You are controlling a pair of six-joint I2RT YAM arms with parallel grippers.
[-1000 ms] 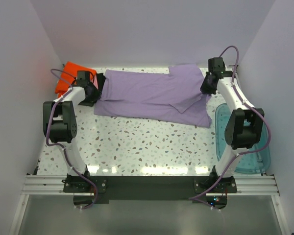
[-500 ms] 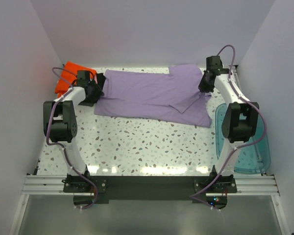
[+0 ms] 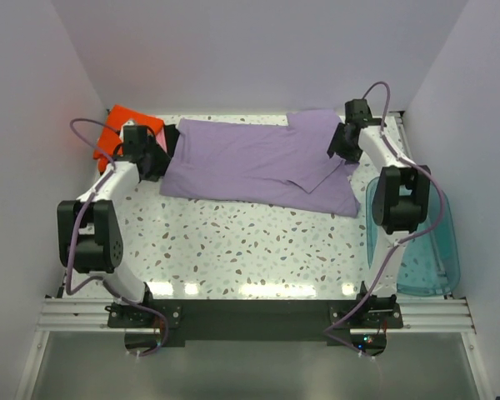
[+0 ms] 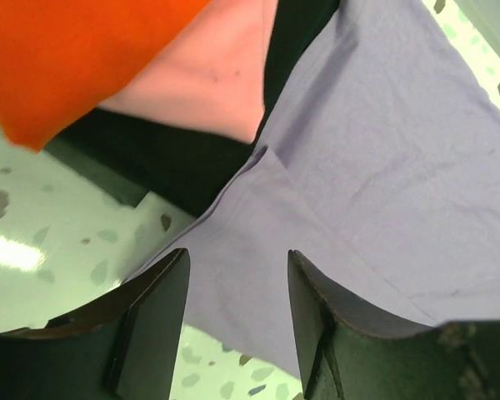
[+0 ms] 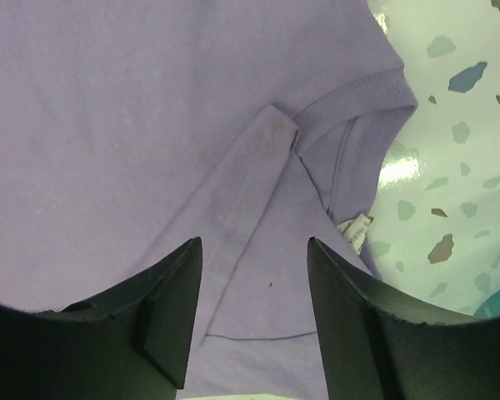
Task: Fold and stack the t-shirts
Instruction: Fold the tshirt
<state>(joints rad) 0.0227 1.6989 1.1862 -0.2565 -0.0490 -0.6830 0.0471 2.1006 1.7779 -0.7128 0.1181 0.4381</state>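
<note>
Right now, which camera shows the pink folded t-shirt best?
The left wrist view: the pink folded t-shirt shows big and close there. The top view shows only a tiny sliver of it; the right wrist view shows none.

White walls (image 3: pixel 258 58), speckled terrazzo tabletop (image 3: pixel 258 250)

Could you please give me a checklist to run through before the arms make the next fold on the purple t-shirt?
1. Purple t-shirt lying flat on the table: ok.
2. Left pincer open, nothing between its fingers: ok.
3. Right pincer open near the collar, nothing held: ok.
4. Purple t-shirt's left edge clear of the stack of orange shirt, pink shirt and black shirt: not ok, it lies against the black one.
5. Its right corner clear of the teal bin: ok.
</note>
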